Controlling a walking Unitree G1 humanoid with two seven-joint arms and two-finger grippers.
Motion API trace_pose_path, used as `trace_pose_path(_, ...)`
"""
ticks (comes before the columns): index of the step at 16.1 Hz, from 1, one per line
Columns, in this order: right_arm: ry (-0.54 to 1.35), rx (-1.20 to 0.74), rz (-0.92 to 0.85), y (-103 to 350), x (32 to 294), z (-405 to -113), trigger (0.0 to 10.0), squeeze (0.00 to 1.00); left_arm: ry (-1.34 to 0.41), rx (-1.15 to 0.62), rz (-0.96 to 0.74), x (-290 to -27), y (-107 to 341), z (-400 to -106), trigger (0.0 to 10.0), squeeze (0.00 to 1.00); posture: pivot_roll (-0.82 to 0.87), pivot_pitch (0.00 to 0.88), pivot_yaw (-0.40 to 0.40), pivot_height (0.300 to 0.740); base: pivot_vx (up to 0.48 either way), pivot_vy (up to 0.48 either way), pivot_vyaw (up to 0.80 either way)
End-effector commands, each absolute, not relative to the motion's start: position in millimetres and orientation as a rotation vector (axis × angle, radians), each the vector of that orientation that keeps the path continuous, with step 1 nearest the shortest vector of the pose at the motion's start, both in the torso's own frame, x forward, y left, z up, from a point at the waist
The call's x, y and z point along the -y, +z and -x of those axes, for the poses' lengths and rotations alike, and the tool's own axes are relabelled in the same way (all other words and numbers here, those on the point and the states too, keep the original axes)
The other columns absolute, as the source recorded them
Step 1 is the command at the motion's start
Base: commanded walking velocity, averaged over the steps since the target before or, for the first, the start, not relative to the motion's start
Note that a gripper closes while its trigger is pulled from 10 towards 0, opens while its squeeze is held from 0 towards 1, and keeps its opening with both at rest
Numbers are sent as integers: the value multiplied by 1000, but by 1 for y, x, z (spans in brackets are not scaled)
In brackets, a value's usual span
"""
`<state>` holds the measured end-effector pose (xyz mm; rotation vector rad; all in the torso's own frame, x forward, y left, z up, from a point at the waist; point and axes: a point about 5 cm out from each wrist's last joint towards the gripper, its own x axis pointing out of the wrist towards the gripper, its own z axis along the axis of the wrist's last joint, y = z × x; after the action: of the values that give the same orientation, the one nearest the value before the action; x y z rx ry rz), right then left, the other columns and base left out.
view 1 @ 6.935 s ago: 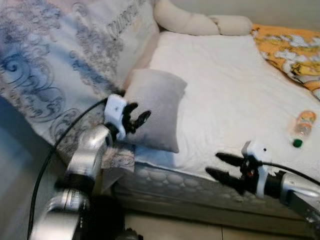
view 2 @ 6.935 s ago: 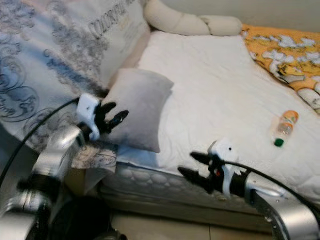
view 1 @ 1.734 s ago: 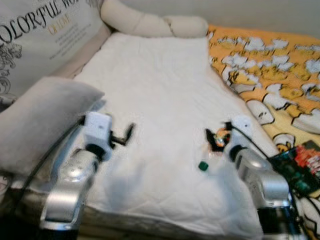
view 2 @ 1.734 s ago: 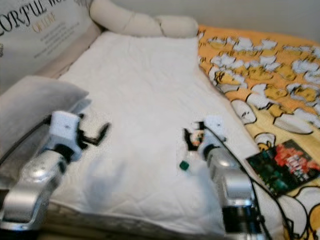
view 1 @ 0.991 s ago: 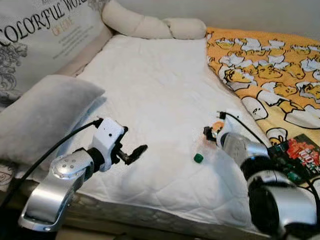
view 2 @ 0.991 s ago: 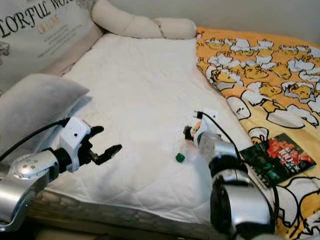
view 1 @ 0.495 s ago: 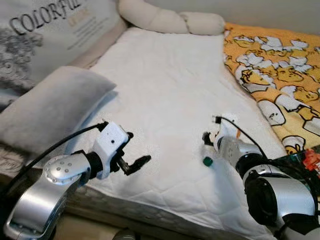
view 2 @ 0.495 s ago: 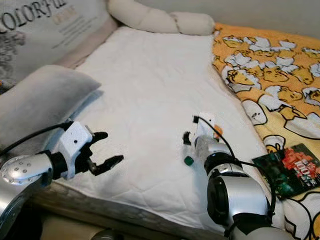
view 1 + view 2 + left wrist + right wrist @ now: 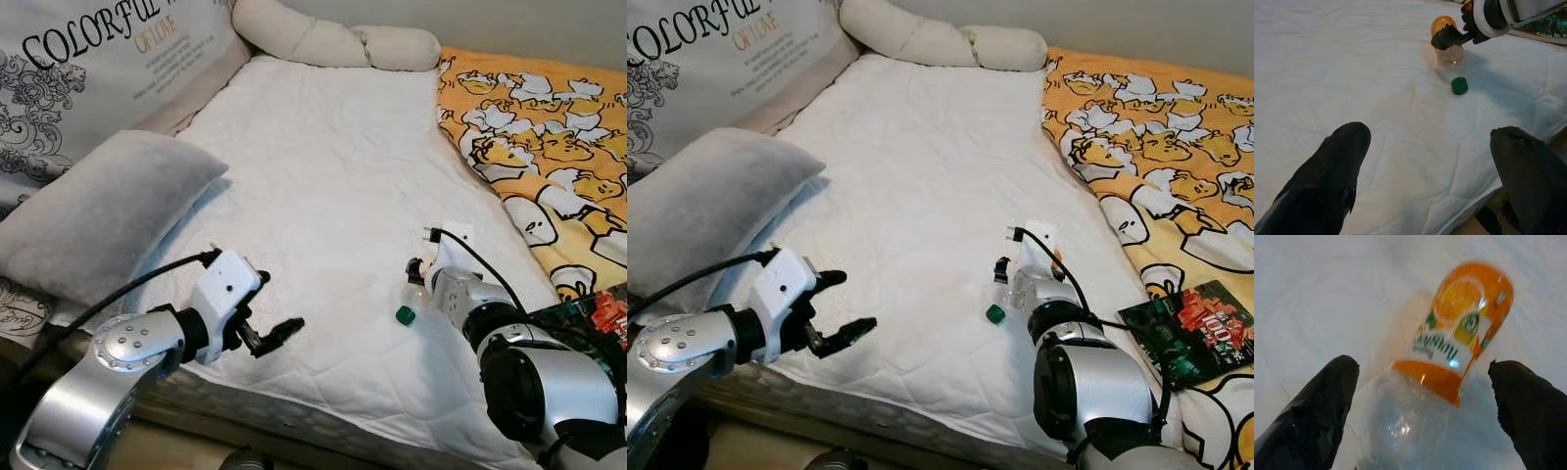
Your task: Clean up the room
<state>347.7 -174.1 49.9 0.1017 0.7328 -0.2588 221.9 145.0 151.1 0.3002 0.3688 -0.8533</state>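
Right claw (image 9: 1420, 396) now straddles empty bottle (image 9: 1442, 382).

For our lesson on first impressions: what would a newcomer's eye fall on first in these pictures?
Likely the bottle with its orange label, lying on the white mattress between the open fingers of the right tool. Next, the orange duck-print blanket along the mattress's right side. The left tool hangs open over the near edge.

bottle (image 9: 1442, 396) neck cut by frame edge, book (image 9: 1183, 328) partly behind right arm
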Motion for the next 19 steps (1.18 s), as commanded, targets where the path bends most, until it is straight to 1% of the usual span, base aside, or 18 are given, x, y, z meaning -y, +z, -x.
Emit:
trace_pose_path(1, -266, -776, -148, 41, 176, -341, 10000, 0, -864, -369, -311, -144, 153, -221, 10000, 0, 255, 0, -24, 740, 0, 0, 0)
trace_pose_path(6, -288, -813, -236, 30, 177, -332, 10000, 0, -892, -389, -318, -145, 157, -211, 10000, 0, 304, 49, -16, 740, 0, 0, 0)
trace_pose_path(7, -278, -809, -278, 28, 176, -331, 4980, 0, -892, -390, -318, -145, 158, -210, 10000, 0, 309, 52, -15, 740, 0, 0, 0)
trace_pose_path(8, -273, -812, -296, 27, 175, -330, 3098, 0, -893, -391, -319, -145, 158, -209, 10000, 0, 317, 56, -14, 740, 0, 0, 0)
trace_pose_path(9, -280, -827, -312, 24, 176, -328, 549, 0, -894, -395, -320, -146, 159, -208, 10000, 0, 320, 58, -13, 740, 0, 0, 0)
trace_pose_path(10, -301, -837, -338, 22, 179, -325, 1216, 0, -896, -398, -322, -146, 160, -206, 10000, 0, 328, 64, -11, 740, 0, 0, 0)
trace_pose_path(11, -309, -838, -364, 20, 180, -323, 1373, 0, -898, -401, -323, -146, 161, -205, 10000, 0, 334, 67, -6, 740, 0, 0, 0)
trace_pose_path(12, -310, -839, -379, 18, 180, -322, 667, 0, -904, -407, -327, -147, 161, -203, 10000, 0, 340, 73, -2, 740, 0, 0, 0)
trace_pose_path(13, -303, -829, -388, 18, 180, -322, 549, 0, -906, -409, -328, -148, 162, -202, 10000, 0, 342, 75, 0, 740, 0, 0, 0)
trace_pose_path(14, -301, -838, -399, 16, 179, -320, 78, 0, -909, -417, -333, -149, 162, -201, 10000, 0, 346, 80, 5, 740, 0, 0, 0)
trace_pose_path(17, -320, -847, -448, 10, 177, -315, 0, 0, -916, -431, -341, -150, 162, -198, 10000, 0, 347, 80, 15, 740, 0, 0, 0)
trace_pose_path(19, -313, -808, -488, 9, 176, -315, 0, 0, -920, -440, -343, -151, 160, -198, 10000, 0, 336, 69, 13, 740, 0, 0, 0)
